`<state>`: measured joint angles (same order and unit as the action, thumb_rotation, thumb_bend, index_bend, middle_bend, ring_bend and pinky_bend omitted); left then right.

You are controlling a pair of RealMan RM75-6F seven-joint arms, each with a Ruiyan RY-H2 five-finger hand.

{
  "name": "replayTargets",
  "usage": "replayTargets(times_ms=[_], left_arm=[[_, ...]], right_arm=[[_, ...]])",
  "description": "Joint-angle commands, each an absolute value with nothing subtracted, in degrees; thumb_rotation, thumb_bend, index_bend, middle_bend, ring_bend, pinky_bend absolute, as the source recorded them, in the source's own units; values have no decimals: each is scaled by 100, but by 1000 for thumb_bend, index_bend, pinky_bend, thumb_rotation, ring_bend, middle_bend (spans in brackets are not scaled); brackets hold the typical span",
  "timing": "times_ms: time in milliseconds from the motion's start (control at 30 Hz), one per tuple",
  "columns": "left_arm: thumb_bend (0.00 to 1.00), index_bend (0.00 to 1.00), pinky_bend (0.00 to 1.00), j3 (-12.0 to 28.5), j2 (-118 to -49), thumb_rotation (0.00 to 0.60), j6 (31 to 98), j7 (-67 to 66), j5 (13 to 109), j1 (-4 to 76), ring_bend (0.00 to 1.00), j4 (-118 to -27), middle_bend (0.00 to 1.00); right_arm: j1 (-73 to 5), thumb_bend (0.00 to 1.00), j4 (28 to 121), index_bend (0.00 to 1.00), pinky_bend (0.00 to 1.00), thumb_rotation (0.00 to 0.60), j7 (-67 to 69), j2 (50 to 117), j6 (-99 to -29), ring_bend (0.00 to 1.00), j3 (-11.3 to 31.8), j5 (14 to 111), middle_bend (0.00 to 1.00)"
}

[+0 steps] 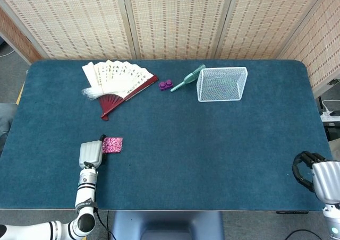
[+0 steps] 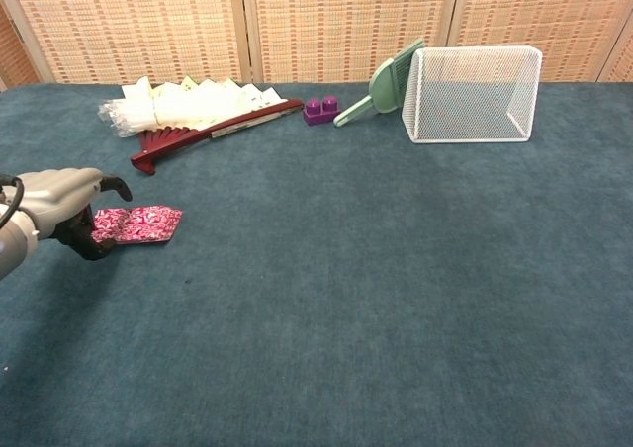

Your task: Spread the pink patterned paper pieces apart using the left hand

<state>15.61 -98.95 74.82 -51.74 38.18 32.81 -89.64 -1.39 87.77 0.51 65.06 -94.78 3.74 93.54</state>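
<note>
The left hand (image 2: pixel 61 205) rests at the near edge of the pink patterned paper pieces (image 2: pixel 138 223) — fingers curled onto the stack (grip not confirmable). The right hand (image 1: pixel 319 175) sits far to the other side, fingers curved but apart — holding nothing.

I counted one stack of pink patterned paper pieces (image 1: pixel 112 144); how many sheets it held I could not tell. There was one folding fan (image 1: pixel 118 80), one purple block (image 1: pixel 166 84), one green scoop (image 1: pixel 187 78) and one white wire basket (image 1: pixel 222 84), all on a single tabletop (image 1: pixel 212 144). Two hands showed: my left hand (image 1: pixel 90 153) and right hand (image 1: pixel 319 177).
</note>
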Motion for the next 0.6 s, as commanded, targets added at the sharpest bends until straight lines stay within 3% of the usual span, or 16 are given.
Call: replayTargets(times_ms=[33, 600], left_arm=[[427, 181, 1000, 1563, -9968, 600, 7497, -5174, 3734, 3327, 1000, -8900, 1000], [424, 176, 1000, 1547, -10385, 600, 7664, -5026, 3771, 3508, 1000, -8385, 1000]], right_arm=[[-140, 465, 8779, 726, 888, 600, 56, 6504, -9478, 587, 374, 9353, 550], [-140, 464, 8801, 726, 888, 600, 109, 6465, -9472, 586, 381, 9332, 550]])
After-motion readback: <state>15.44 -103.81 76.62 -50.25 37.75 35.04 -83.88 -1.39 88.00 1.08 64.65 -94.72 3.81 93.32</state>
